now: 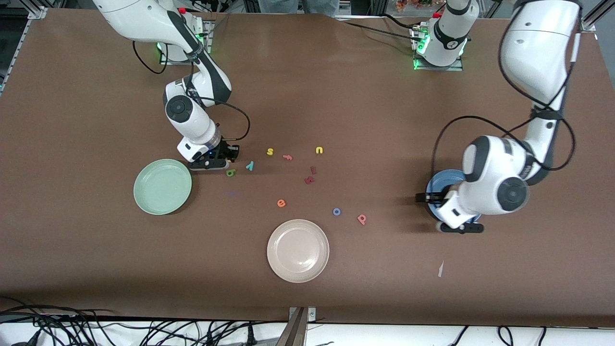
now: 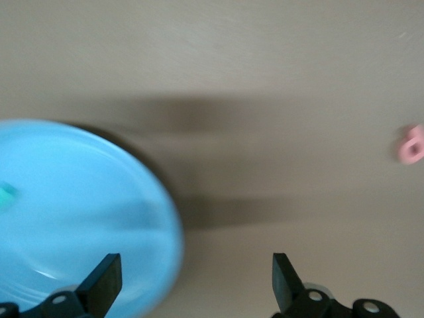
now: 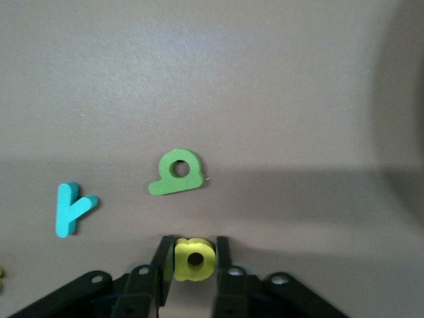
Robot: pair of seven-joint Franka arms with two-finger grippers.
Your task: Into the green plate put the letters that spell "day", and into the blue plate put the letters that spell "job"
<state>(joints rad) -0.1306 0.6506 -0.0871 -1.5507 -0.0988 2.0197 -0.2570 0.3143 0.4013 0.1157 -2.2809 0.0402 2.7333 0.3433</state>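
Observation:
My right gripper is shut on the yellow "a", low over the table beside the green plate. The dark green "d" and the teal "y" lie just next to it on the table. My left gripper is open and holds nothing; it hangs over the rim of the blue plate. A teal letter shows in that plate. The left arm hides most of the blue plate. The blue "o" and the pink "p" lie between the two plates.
A beige plate sits nearest the front camera. An orange "e", a yellow "s", a yellow "u", a pink letter and two dark red letters are scattered mid-table.

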